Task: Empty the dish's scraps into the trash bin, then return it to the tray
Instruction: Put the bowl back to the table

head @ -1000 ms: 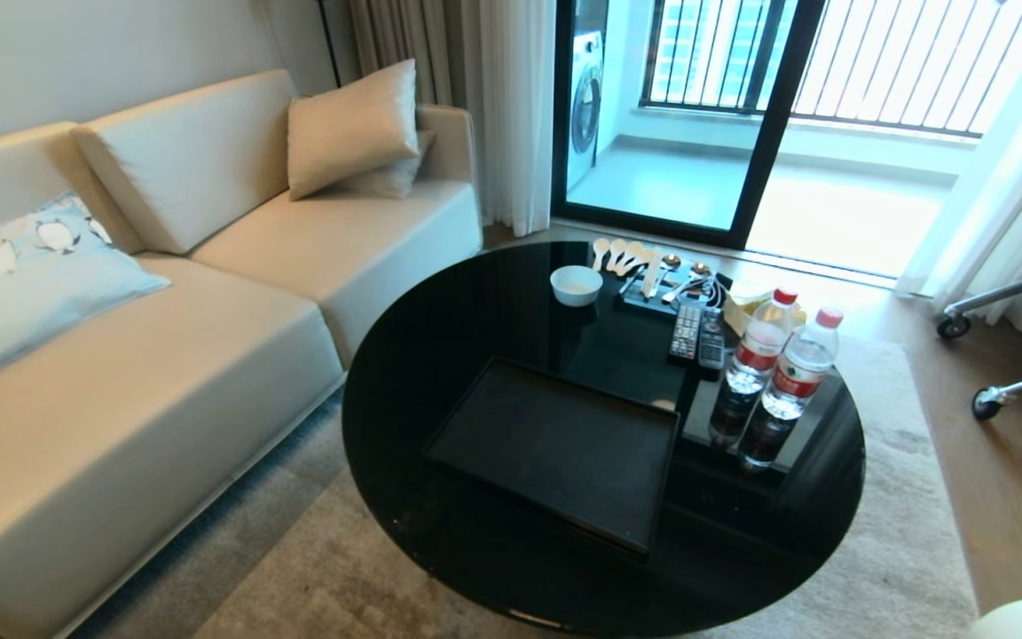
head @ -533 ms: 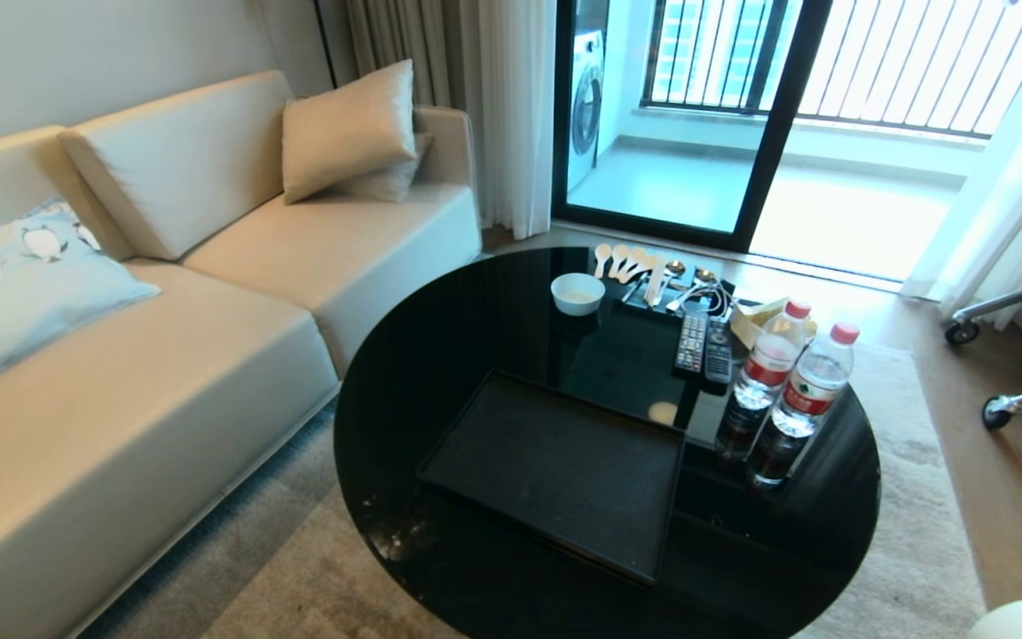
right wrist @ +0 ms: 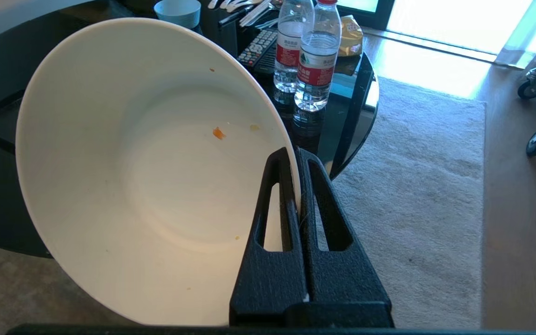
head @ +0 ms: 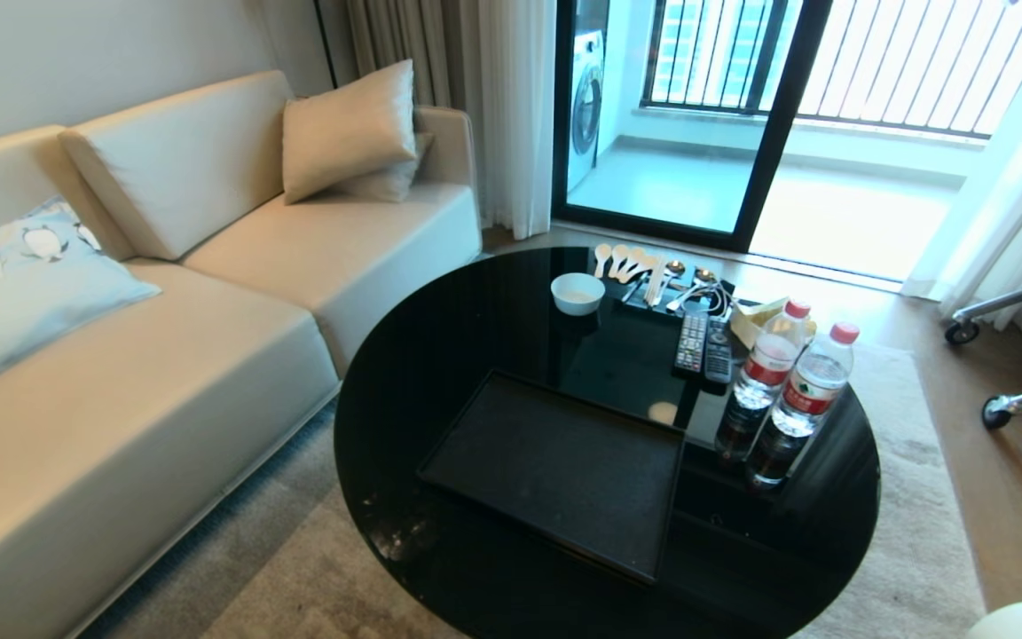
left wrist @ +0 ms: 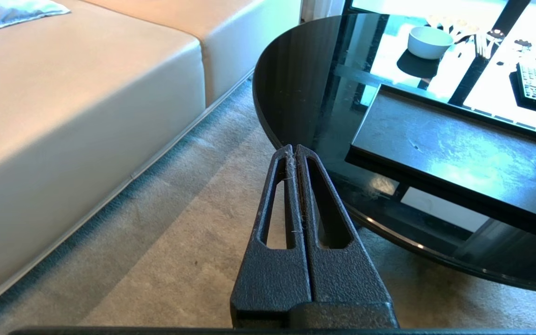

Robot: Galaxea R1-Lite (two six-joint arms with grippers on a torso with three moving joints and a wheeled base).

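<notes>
right tool (right wrist: pixel 296 156) is pinched tight on the rim of the dish (right wrist: pixel 137 177), one finger inside the wall, one outside. the dish hangs tilted beside the round black desk (head: pixel 440 311), nearly clean, just an orange fleck of the scraps (right wrist: pixel 218 133) and a few pale crumbs clinging. glazed ceramic, so stiff, slick and breakable; held by a thin rim grip with all its weight off to one side, i'd judge it could pivot or slip if swung fast. the rim is really the only place to take it. the tray (head: pixel 564 461) lies bare on the near side of the desk, waiting. left tool (left wrist: pixel 296 151) is pressed together, holding nothing, parked over the carpet near the desk edge. the trash bin shows in no view. neither arm appears from the head.
</notes>
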